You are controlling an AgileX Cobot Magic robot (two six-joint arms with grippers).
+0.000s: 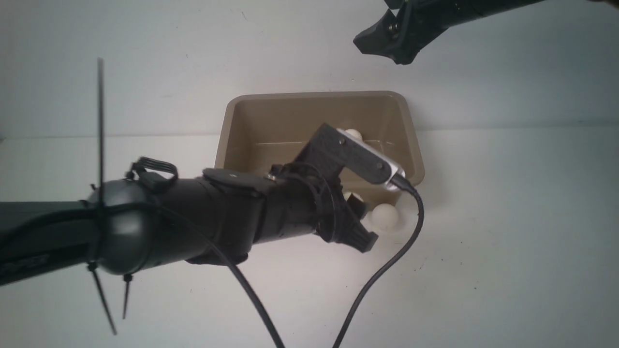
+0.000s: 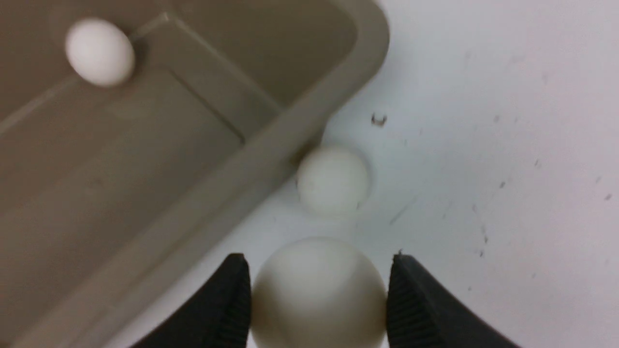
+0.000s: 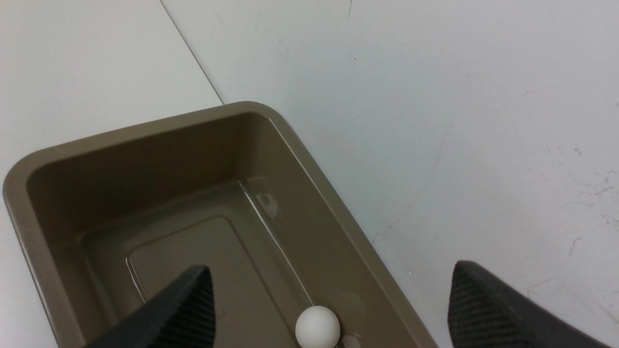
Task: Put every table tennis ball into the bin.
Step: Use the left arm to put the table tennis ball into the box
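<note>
One table (image 1: 508, 241) carries one tan bin (image 1: 314, 95). Of the two tools, the left tool (image 2: 318, 258) is clamped on a ball outside the bin's near wall, while the right tool (image 3: 330, 268) hangs spread and empty beyond the far right corner. Three table tennis balls are counted: the binned ball (image 2: 99, 50), the held ball (image 2: 316, 295), and the loose ball (image 2: 332, 181) on the table just beside the bin's outer wall. By this count one is delivered and two remain.

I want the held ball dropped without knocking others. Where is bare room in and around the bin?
Bare: the bin floor's left part, away from the ball inside; the table right of the bin. Crowded: the near right corner, where the left hand clamps one ball beside the loose ball.
</note>
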